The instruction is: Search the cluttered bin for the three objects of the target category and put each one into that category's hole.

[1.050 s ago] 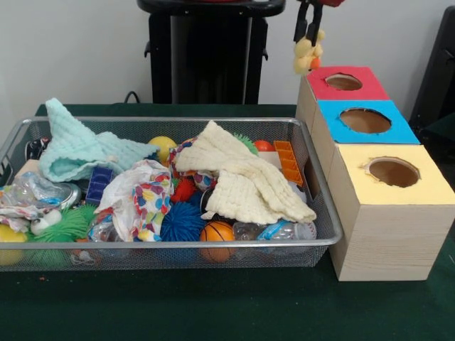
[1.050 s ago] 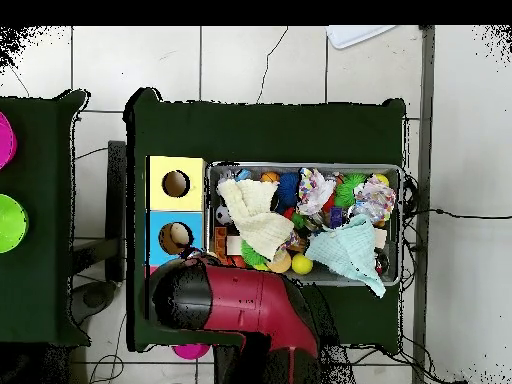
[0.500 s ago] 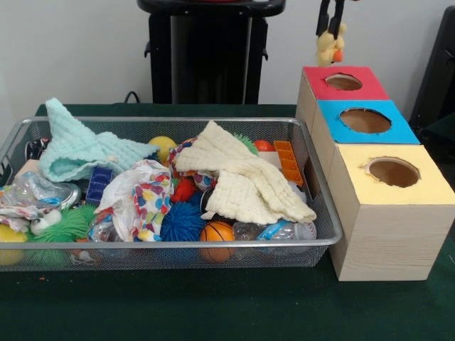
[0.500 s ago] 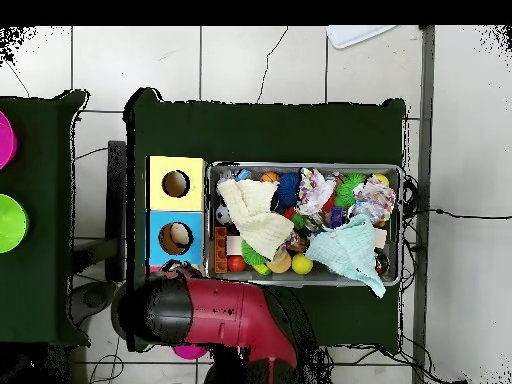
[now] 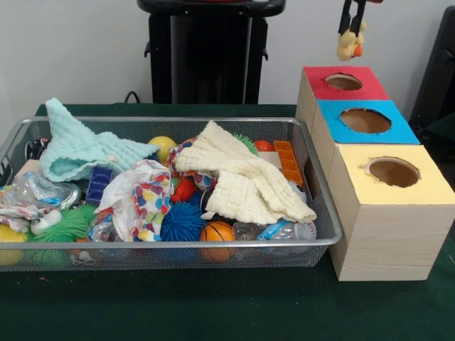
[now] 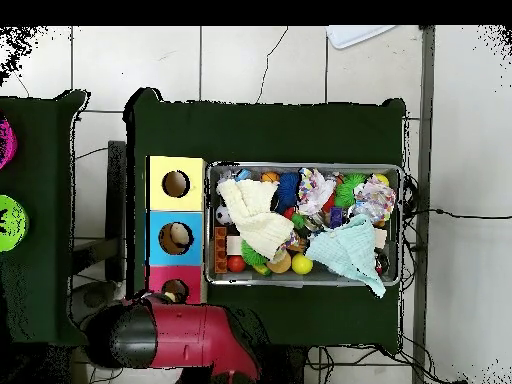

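High at the right of the front view, my gripper (image 5: 352, 24) is shut on a small yellow plush toy (image 5: 348, 45) with an orange patch. The toy hangs in the air above the red box's hole (image 5: 343, 82), slightly to its right. Nearer the camera in the same row stand the blue box (image 5: 365, 121) and the yellow box (image 5: 392, 172), each with a round hole. The wire bin (image 5: 323, 241) full of mixed toys and cloths lies to their left. In the overhead view the red arm (image 6: 190, 335) hides the gripper beside the red box (image 6: 160, 285).
In the bin a cream cloth (image 5: 242, 177), a mint cloth (image 5: 78, 149), a patterned cloth (image 5: 142, 199), a blue spiky ball (image 5: 181, 222), a small basketball (image 5: 217, 233) and an orange block (image 5: 287, 162) lie jumbled. The black pedestal (image 5: 206, 50) stands behind the bin.
The gripper has carried the yellow toy rightward in the front view, from beyond the bin's corner to above the red box. In the overhead view the arm swung left.
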